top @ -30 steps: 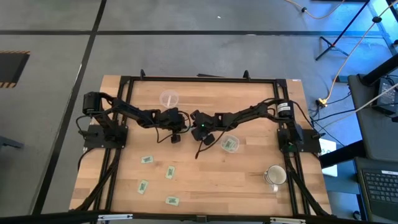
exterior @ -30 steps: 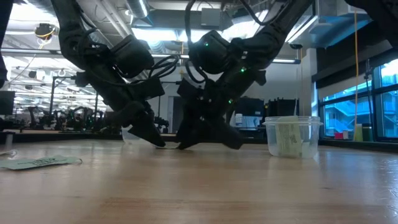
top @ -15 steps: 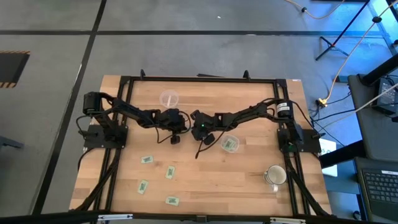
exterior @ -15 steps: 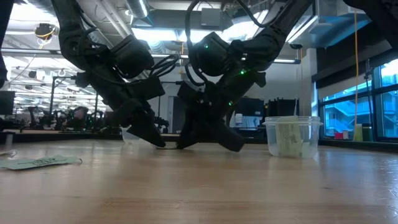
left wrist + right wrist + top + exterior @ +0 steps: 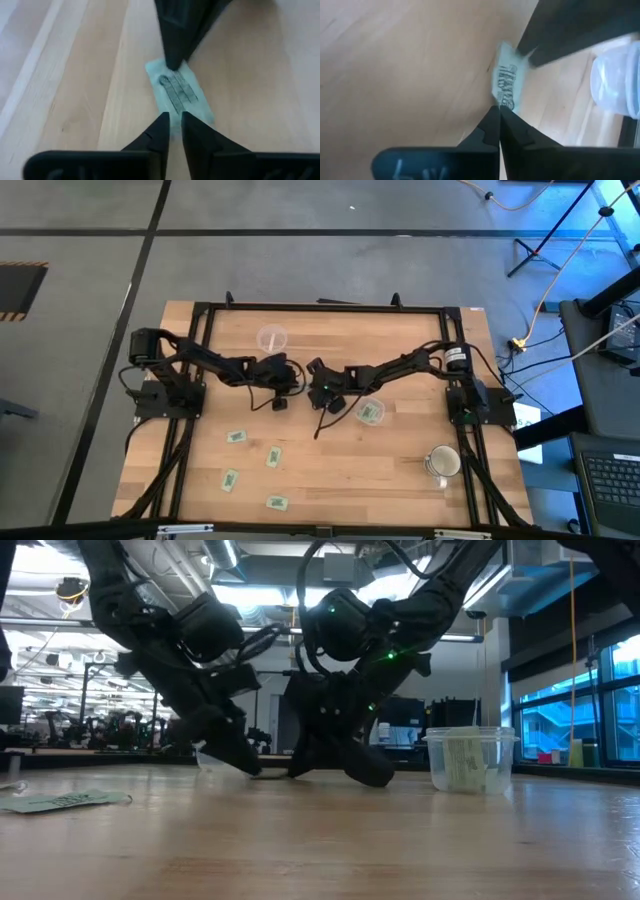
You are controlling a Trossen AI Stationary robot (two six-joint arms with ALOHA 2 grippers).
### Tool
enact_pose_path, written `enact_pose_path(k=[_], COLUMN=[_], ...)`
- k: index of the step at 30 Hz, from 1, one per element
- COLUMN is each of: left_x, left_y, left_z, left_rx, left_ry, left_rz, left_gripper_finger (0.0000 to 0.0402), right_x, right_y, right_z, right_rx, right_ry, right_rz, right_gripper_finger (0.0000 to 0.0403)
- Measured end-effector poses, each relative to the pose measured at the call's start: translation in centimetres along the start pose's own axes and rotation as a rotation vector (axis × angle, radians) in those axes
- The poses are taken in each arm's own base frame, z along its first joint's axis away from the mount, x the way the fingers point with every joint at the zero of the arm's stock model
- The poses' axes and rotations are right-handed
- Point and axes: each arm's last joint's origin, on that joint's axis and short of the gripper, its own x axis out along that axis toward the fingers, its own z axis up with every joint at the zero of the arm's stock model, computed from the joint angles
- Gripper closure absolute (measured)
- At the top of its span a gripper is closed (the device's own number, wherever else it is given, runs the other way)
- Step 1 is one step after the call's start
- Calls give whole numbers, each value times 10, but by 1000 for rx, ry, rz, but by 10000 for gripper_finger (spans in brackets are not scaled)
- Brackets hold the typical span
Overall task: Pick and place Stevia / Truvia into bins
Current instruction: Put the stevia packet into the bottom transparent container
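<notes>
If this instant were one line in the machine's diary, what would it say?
stage: handover mid-table | right tool: shut on packet | left tool: slightly open at packet's other end | cup: holds packets

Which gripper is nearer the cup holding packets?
Right. The right gripper sits just beside the cup holding packets, toward the table's middle. The left gripper is farther, beyond the right one.

This is a robotics lab or workshop in an open industrial hall. In the high view a wooden table (image 5: 330, 460) in a black frame stands on grey concrete floor (image 5: 300, 270), with a laptop (image 5: 612, 480) at lower right. The low view shows exposed ceiling ducts (image 5: 250, 560), strip lights and large windows (image 5: 590, 700).
</notes>
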Motion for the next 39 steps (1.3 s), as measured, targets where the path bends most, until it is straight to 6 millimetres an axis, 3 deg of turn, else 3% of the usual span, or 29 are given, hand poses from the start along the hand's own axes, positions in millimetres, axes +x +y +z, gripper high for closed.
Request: enact_pose_path(k=[5,10,19,26,32,39], left_x=[-21,-44,-65,-64,-64,-64], left_y=[2,5,6,6,5,5], left_z=[15,23,30,29,29,28], left_rx=[0,-4,-64,-60,-60,-60], left_ry=[-67,-89,-135,-126,-123,-118], left_rz=[31,53,58,57,57,52], left_gripper_finger=[319,302,300,300,300,300], right_x=[-10,-37,-118,-183,-193,-173], right_y=[-2,-24,-80,-96,-87,-56], right_z=[3,14,36,33,34,13], right_rx=[-16,98,506,860,1038,1074], right_ry=[45,119,375,666,654,858], right_rz=[-15,31,210,414,677,688], right_gripper_finger=[401,402,402,403,403,403])
